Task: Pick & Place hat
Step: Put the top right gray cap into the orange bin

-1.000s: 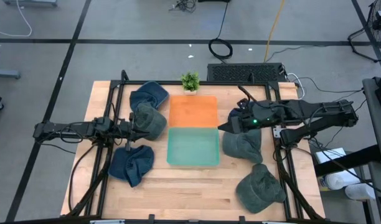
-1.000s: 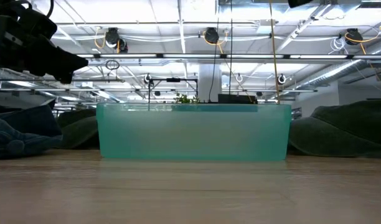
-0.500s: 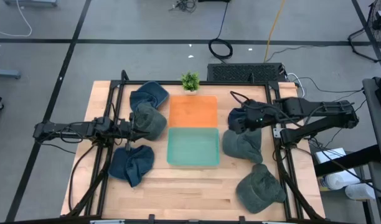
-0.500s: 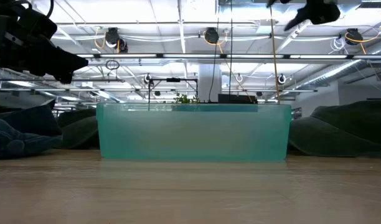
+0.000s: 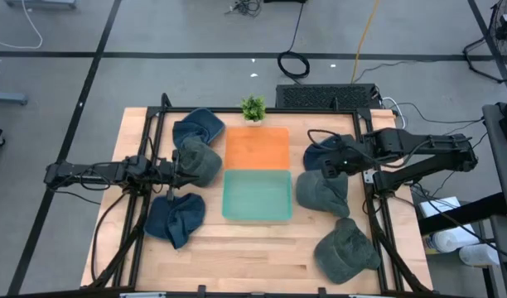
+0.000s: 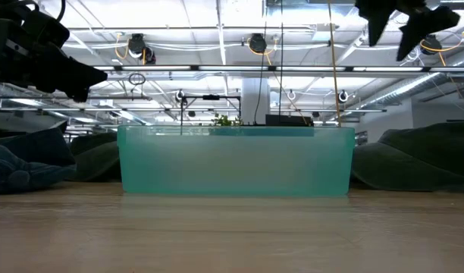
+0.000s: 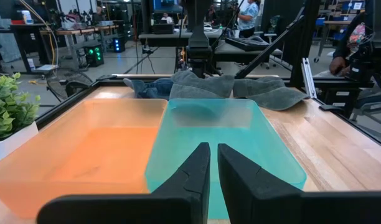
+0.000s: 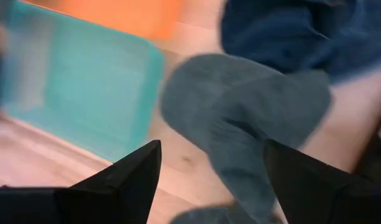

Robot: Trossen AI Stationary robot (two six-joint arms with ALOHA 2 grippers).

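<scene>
The wooden counter (image 5: 262,244) stands on a grey floor (image 5: 154,74) that has dark lines across it. Beyond the far edge of the counter, a black coiled cable (image 5: 293,64) and a yellow cable (image 5: 365,33) lie on the floor. In the low view, the ceiling has white pipes (image 6: 217,70) and bright lamps. In the left wrist view, desks (image 7: 53,34) and people stand far behind.
</scene>
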